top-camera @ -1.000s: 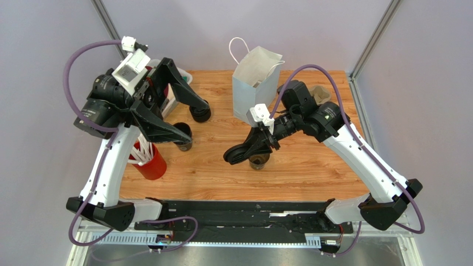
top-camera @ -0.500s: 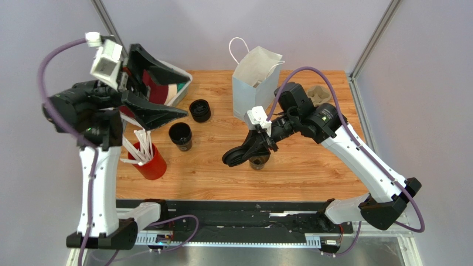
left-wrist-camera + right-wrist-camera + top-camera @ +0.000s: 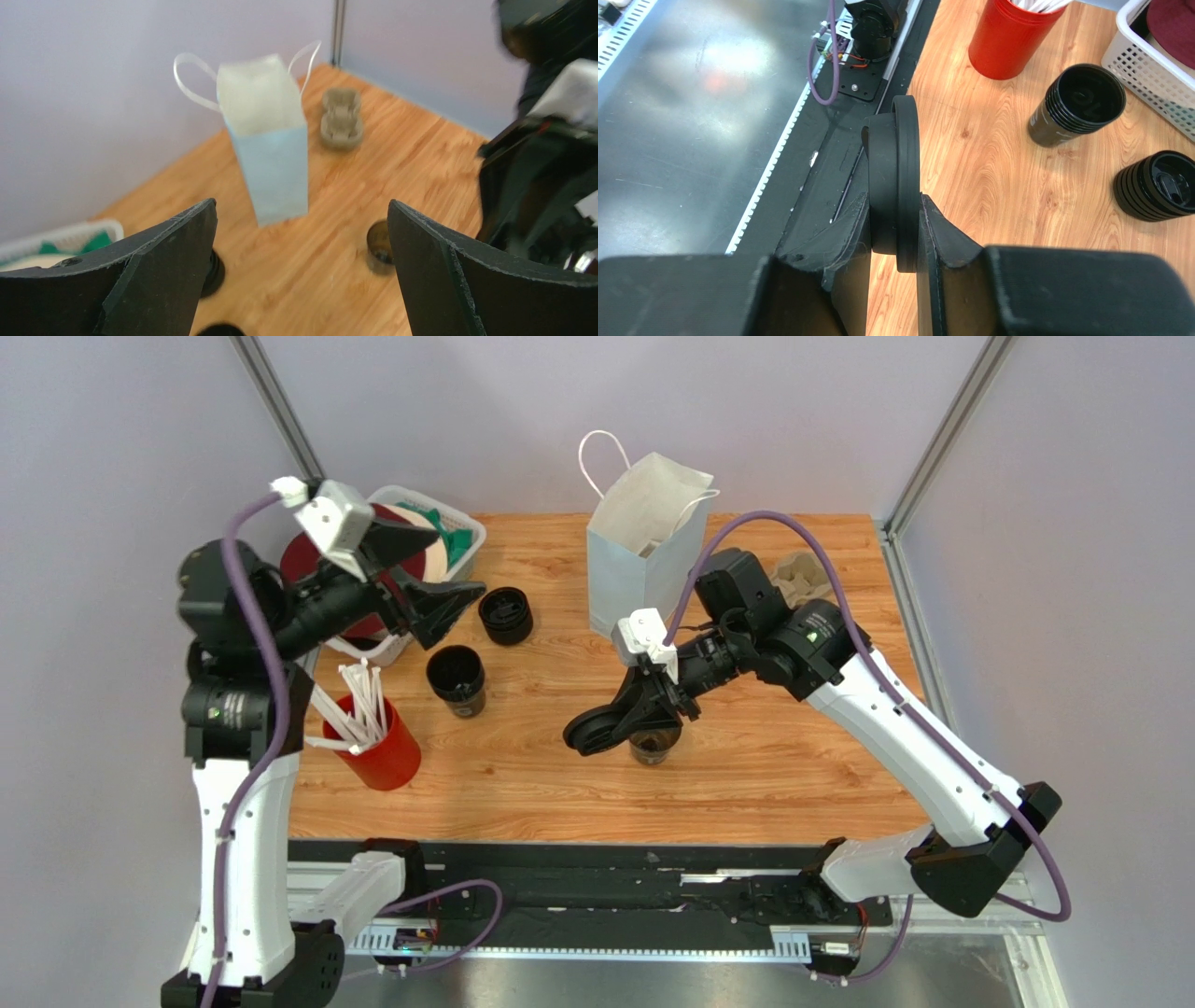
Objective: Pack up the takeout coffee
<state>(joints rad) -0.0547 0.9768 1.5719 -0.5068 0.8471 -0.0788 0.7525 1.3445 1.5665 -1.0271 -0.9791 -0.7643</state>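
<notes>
Over the worktop's [image 3: 786, 756] centre, the right hand [image 3: 624, 716] clenches a black lid [image 3: 595, 732] beside the takeout coffee [image 3: 654, 746]; at ten o'clock, the left hand [image 3: 456, 564] gapes, released.

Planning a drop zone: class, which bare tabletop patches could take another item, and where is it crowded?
Free: the near-right wood between the coffee cup and the right edge of the table; also the near strip between the red straw cup and that cup. Crowded: the left, with basket, cup stack, lid stack.
</notes>
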